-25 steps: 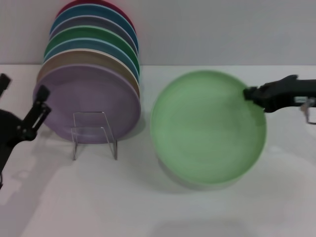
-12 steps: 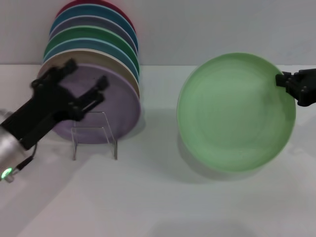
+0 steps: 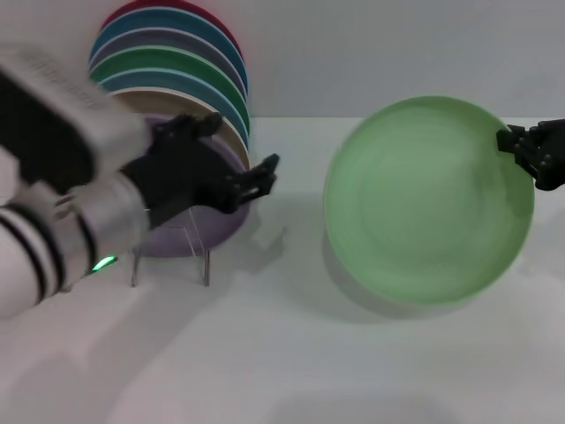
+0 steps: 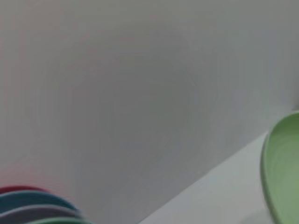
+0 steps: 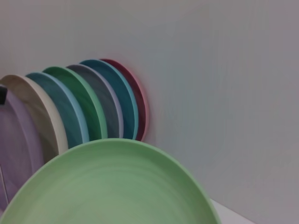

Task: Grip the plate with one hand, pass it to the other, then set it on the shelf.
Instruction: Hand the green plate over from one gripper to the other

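Observation:
The light mint-green plate (image 3: 428, 199) is held up off the table on the right, tilted with its face toward me. My right gripper (image 3: 519, 148) is shut on its right rim. My left gripper (image 3: 240, 148), black on a thick white arm with black bands and a green light, reaches across in front of the metal wire rack (image 3: 168, 243). Its fingers are spread open and empty, a short way left of the plate. The plate's edge shows in the left wrist view (image 4: 282, 172) and its upper rim fills the bottom of the right wrist view (image 5: 107, 186).
A row of coloured plates (image 3: 172, 79) stands upright on the rack against the back wall, with a lilac one (image 3: 190, 234) in front. The row also shows in the right wrist view (image 5: 79, 107). White table (image 3: 291, 353) lies in front.
My left arm has swung from the far left edge rightward, across the rack, toward the plate. The right gripper carried the plate right and up, then held nearly still.

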Motion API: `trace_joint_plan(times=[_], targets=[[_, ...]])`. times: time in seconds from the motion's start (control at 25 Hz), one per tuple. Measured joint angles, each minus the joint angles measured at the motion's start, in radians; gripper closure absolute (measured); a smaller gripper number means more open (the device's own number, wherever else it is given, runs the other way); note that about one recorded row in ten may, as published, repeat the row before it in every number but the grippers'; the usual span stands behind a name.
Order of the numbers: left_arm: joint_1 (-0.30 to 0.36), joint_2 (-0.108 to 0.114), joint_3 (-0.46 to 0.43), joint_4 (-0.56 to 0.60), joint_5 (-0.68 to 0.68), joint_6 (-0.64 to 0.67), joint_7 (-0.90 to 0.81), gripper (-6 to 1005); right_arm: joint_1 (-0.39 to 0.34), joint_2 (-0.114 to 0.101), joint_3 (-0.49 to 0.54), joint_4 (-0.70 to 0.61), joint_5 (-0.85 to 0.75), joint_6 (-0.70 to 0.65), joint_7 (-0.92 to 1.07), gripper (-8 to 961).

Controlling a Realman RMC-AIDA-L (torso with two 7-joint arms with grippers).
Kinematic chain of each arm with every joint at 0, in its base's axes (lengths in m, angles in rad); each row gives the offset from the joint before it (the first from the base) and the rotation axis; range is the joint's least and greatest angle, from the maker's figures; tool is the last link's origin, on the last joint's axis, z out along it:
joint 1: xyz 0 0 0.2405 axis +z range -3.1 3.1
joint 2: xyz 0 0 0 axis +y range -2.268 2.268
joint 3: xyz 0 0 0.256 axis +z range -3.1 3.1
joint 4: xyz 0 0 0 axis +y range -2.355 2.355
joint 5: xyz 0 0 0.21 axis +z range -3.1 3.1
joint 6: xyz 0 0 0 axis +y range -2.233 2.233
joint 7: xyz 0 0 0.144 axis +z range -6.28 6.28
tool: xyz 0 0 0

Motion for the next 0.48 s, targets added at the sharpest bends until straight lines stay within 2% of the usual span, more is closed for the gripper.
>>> trace_joint_plan(times=[0.04,0.08,0.12,0.2,0.24,0.28,0.36,0.48], targets=[[-0.001,-0.025,-0.011,-0.015,-0.001,-0.043,0.035,281,-0.001,0.001,-0.002,-0.001,0.000,-0.001,-0.005,935],[0.004,-0.112,-0.054,-0.040,-0.002,-0.140,0.150,281,-0.002,0.001,-0.013,-0.005,0.001,-0.002,-0.011,935],[0.004,-0.112,-0.054,-0.040,-0.002,-0.140,0.150,282,-0.002,0.001,-0.013,-0.005,0.001,-0.002,-0.011,935],[0.006,-0.193,-0.093,-0.044,-0.011,-0.221,0.254,283,-0.002,0.001,-0.026,-0.007,0.001,-0.003,-0.012,935],[0.006,-0.223,-0.107,-0.044,-0.018,-0.252,0.290,283,-0.003,0.001,-0.032,-0.008,0.002,-0.003,-0.014,935],[-0.001,-0.269,-0.132,-0.041,-0.057,-0.313,0.374,284,-0.005,0.002,-0.044,-0.008,0.002,-0.007,-0.020,935],[-0.010,-0.277,-0.139,-0.038,-0.092,-0.328,0.405,285,-0.006,0.002,-0.051,-0.007,0.002,-0.010,-0.023,935],[-0.042,-0.267,-0.155,-0.024,-0.217,-0.333,0.456,287,-0.012,0.001,-0.061,-0.004,0.003,-0.013,-0.045,935]])
